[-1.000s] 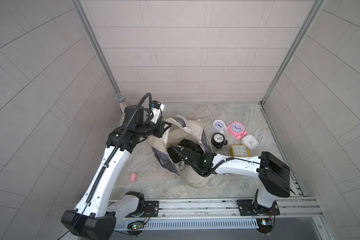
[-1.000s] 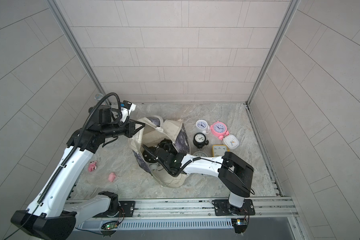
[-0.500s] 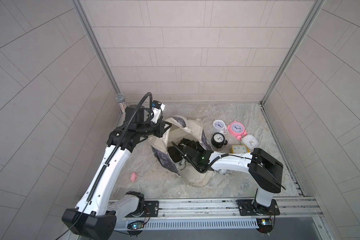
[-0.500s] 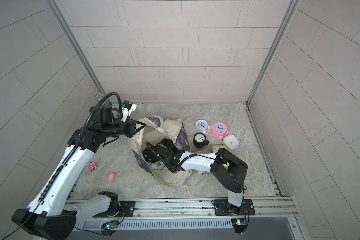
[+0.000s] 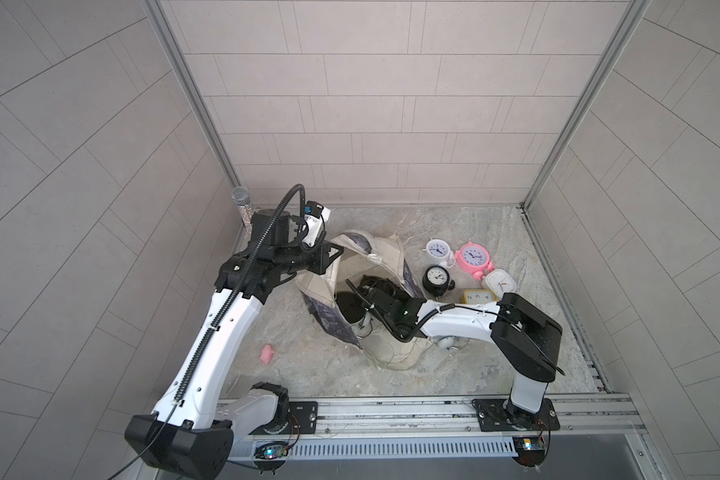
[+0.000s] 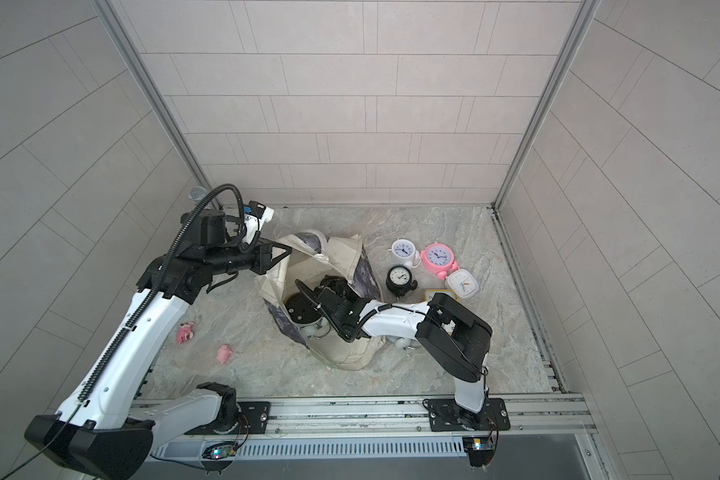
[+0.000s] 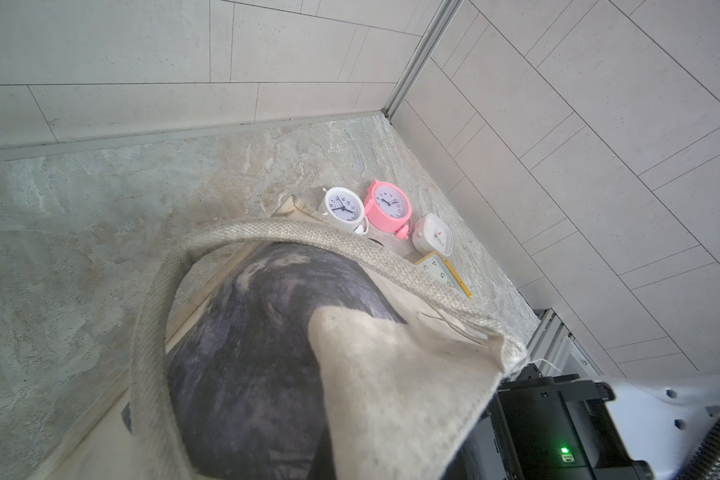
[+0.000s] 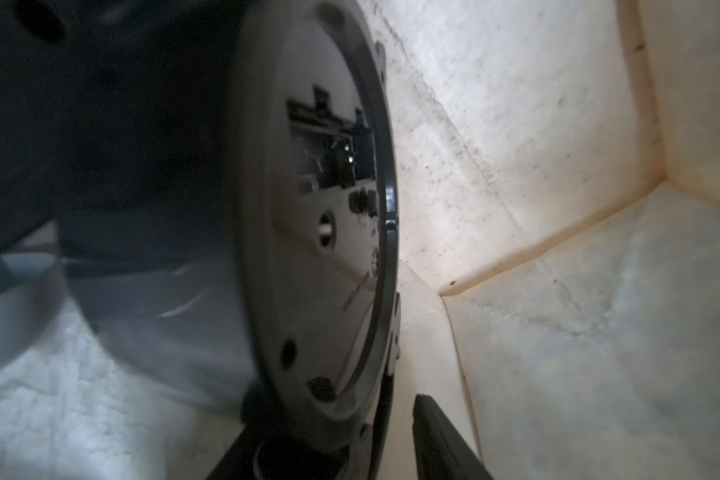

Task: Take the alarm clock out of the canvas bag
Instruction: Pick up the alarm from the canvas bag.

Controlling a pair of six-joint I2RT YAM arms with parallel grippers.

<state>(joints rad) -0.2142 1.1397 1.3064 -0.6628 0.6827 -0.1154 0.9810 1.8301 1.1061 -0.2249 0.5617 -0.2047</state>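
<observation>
The right gripper (image 8: 333, 432) is deep inside the canvas bag (image 5: 387, 254), and its jaws are spread on both sides of the rim of the alarm clock (image 8: 321, 249). A gap shows beside one finger (image 8: 437, 440), so no firm pinch is seen. The alarm clock lies in the bag with its black back upward. The left gripper (image 5: 329, 259) is pressed together on the bag's rim and holds the mouth wide. The only writing I can read is dial numerals: "2 3 4" on the yellow clock (image 5: 479, 296). Six clocks stand outside, crowded between the bag and the right wall: the yellow clock, a white round clock (image 5: 437, 251), a pink clock (image 5: 472, 257), a black clock (image 5: 436, 279), a white square clock (image 5: 500, 282) and a grey clock partly hidden under the right arm. Two pink pieces (image 6: 186, 332) lie on the open floor (image 5: 308, 374) left of the bag.
</observation>
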